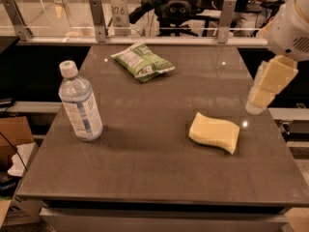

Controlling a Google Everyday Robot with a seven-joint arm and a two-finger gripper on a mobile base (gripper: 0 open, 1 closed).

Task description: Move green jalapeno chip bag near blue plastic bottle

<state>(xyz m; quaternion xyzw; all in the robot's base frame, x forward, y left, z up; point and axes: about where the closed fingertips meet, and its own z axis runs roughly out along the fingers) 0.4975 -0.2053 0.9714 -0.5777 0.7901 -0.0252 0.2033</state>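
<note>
The green jalapeno chip bag (143, 61) lies flat at the far middle of the dark table (145, 178), its white printed panel facing up. The blue plastic bottle (80, 102) stands upright near the table's left edge, with a white cap. My gripper (263, 94) hangs at the right edge of the view, beside the table's right edge and well away from the bag; it holds nothing that I can see.
A pale yellow sponge block (215, 132) lies on the right part of the table. A glass rail with metal posts (97, 19) runs behind the far edge. A cardboard box (12, 134) sits on the floor to the left.
</note>
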